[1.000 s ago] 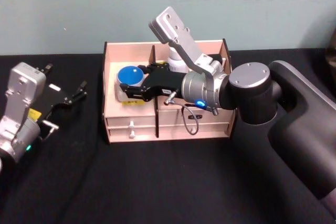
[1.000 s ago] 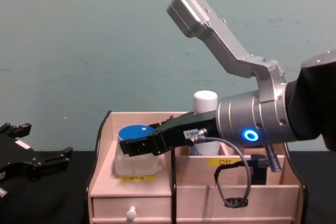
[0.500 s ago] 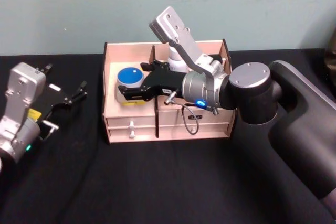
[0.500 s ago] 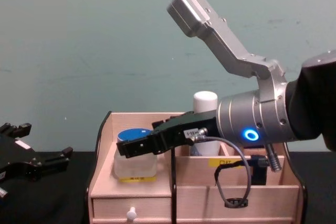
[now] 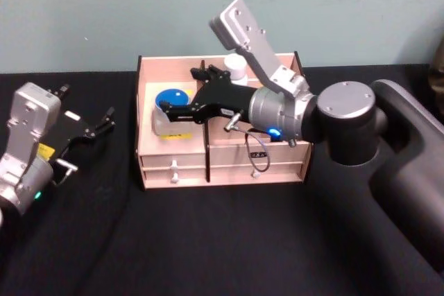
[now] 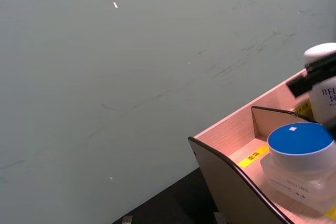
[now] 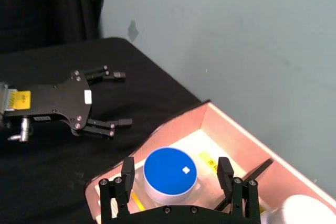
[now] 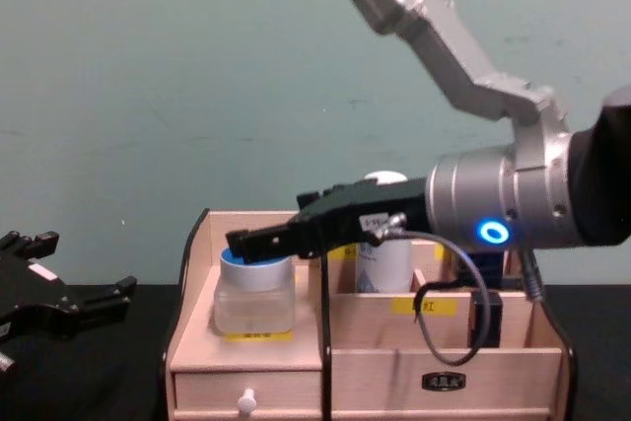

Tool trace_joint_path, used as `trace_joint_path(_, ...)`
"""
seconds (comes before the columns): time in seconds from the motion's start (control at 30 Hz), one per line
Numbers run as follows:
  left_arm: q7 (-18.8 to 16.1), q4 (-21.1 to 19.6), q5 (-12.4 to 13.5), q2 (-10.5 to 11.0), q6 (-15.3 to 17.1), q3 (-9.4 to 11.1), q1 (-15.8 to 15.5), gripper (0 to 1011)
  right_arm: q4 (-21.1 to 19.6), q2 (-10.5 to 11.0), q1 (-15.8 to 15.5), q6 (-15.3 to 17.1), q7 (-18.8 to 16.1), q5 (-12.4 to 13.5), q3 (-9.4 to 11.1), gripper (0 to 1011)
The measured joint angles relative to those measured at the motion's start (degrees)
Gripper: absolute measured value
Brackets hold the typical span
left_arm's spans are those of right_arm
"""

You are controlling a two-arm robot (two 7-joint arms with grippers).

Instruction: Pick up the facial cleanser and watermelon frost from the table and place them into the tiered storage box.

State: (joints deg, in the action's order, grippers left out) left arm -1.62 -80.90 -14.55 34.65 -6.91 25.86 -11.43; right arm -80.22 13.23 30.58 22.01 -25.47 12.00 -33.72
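Black table (image 5: 208,240), teal wall behind. My right gripper (image 5: 168,111) hovers over the box (image 5: 222,164), jaws spread, empty, above the jar (image 5: 168,102) in its left compartment. Cleanser (image 8: 386,244) stands beside. Left gripper (image 5: 104,119) open, parked far left.

Pale blue-green wall (image 5: 104,12) across the back from 9 to 3 o'clock — painted, scuffed, flecked with small white chips and faint scratches. Black cloth-covered table (image 5: 208,240) below, filling 4 through 8 o'clock, meeting the wall in a straight line. Dark curtain (image 7: 50,3) hanging at the wall's end in the right wrist view. Even, soft light — no hard shadows.
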Motion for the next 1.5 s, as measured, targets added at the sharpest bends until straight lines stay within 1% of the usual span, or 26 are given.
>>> trace_joint_path(0.13, 0.0, 0.0, 0.0, 0.0, 0.0, 0.0, 0.0, 1001, -3.6, 1.3, -1.5, -1.4, 0.5, 0.1, 1.0, 1002)
trace_joint_path(0.17, 0.0, 0.0, 0.0, 0.0, 0.0, 0.0, 0.0, 1001, -5.3, 1.7, -2.4, -2.3, 1.0, 0.1, 1.6, 1002)
trace_joint_path(0.2, 0.0, 0.0, 0.0, 0.0, 0.0, 0.0, 0.0, 1001, -5.9, 1.9, -2.8, -2.6, 1.3, 0.2, 1.9, 1002)
trace_joint_path(0.23, 0.0, 0.0, 0.0, 0.0, 0.0, 0.0, 0.0, 1001, -7.8, 2.4, -3.9, -3.8, 2.1, 0.3, 2.7, 1002)
trace_joint_path(0.27, 0.0, 0.0, 0.0, 0.0, 0.0, 0.0, 0.0, 1001, -7.8, 2.4, -3.9, -3.8, 2.1, 0.3, 2.7, 1002)
trace_joint_path(0.33, 0.0, 0.0, 0.0, 0.0, 0.0, 0.0, 0.0, 1001, -10.4, 3.1, -5.7, -5.5, 3.5, 0.0, 3.5, 1002)
trace_joint_path(0.37, 0.0, 0.0, 0.0, 0.0, 0.0, 0.0, 0.0, 1001, -12.1, 3.7, -6.8, -6.9, 4.9, -1.0, 4.0, 1002)
trace_joint_path(0.43, 0.0, 0.0, 0.0, 0.0, 0.0, 0.0, 0.0, 1001, -14.4, 4.4, -8.7, -8.5, 6.8, -2.5, 4.9, 1002)
trace_joint_path(0.47, 0.0, 0.0, 0.0, 0.0, 0.0, 0.0, 0.0, 1001, -14.4, 4.4, -8.7, -8.5, 6.8, -2.5, 4.9, 1002)
trace_joint_path(0.5, 0.0, 0.0, 0.0, 0.0, 0.0, 0.0, 0.0, 1001, -15.6, 4.7, -9.9, -9.5, 8.2, -3.7, 5.4, 1003)
trace_joint_path(0.53, 0.0, 0.0, 0.0, 0.0, 0.0, 0.0, 0.0, 1001, -16.3, 4.9, -10.6, -9.9, 9.0, -4.2, 5.7, 1002)
trace_joint_path(0.57, 0.0, 0.0, 0.0, 0.0, 0.0, 0.0, 0.0, 1001, -17.6, 5.1, -12.1, -10.5, 10.9, -5.2, 6.5, 1003)
trace_joint_path(0.67, 0.0, 0.0, 0.0, 0.0, 0.0, 0.0, 0.0, 1001, -19.2, 5.1, -14.4, -11.3, 14.1, -6.9, 7.7, 1002)
trace_joint_path(0.7, 0.0, 0.0, 0.0, 0.0, 0.0, 0.0, 0.0, 1001, -20.0, 5.1, -15.9, -12.0, 16.0, -8.3, 8.3, 1002)
trace_joint_path(0.8, 0.0, 0.0, 0.0, 0.0, 0.0, 0.0, 0.0, 1001, -20.9, 5.1, -17.8, -12.5, 18.4, -9.6, 9.5, 1002)
trace_joint_path(0.87, 0.0, 0.0, 0.0, 0.0, 0.0, 0.0, 0.0, 1001, -21.5, 5.0, -19.5, -12.8, 20.3, -10.2, 10.8, 1002)
trace_joint_path(0.9, 0.0, 0.0, 0.0, 0.0, 0.0, 0.0, 0.0, 1001, -21.8, 4.9, -20.7, -13.0, 21.7, -10.5, 12.0, 1002)
trace_joint_path(0.93, 0.0, 0.0, 0.0, 0.0, 0.0, 0.0, 0.0, 1001, -22.0, 4.8, -21.3, -13.2, 22.3, -10.7, 12.5, 1003)
trace_joint_path(0.97, 0.0, 0.0, 0.0, 0.0, 0.0, 0.0, 0.0, 1001, -22.1, 4.7, -22.2, -13.5, 23.5, -11.0, 13.6, 1002)
trace_joint_path(1.0, 0.0, 0.0, 0.0, 0.0, 0.0, 0.0, 0.0, 1001, -22.1, 4.7, -22.2, -13.5, 23.5, -11.0, 13.6, 1002)
trace_joint_path(1.13, 0.0, 0.0, 0.0, 0.0, 0.0, 0.0, 0.0, 1001, -22.2, 4.6, -24.8, -14.0, 25.5, -11.6, 16.5, 1002)
trace_joint_path(1.23, 0.0, 0.0, 0.0, 0.0, 0.0, 0.0, 0.0, 1001, -21.7, 4.5, -25.7, -14.0, 26.1, -11.8, 17.5, 1002)
trace_joint_path(1.27, 0.0, 0.0, 0.0, 0.0, 0.0, 0.0, 0.0, 1001, -21.1, 4.5, -26.2, -14.0, 26.2, -11.8, 18.1, 1003)
trace_joint_path(1.4, 0.0, 0.0, 0.0, 0.0, 0.0, 0.0, 0.0, 1001, -19.0, 4.0, -26.9, -13.6, 26.2, -11.8, 19.2, 1002)
trace_joint_path(1.5, 0.0, 0.0, 0.0, 0.0, 0.0, 0.0, 0.0, 1001, -17.2, 3.7, -27.2, -13.6, 26.5, -12.8, 19.5, 1003)
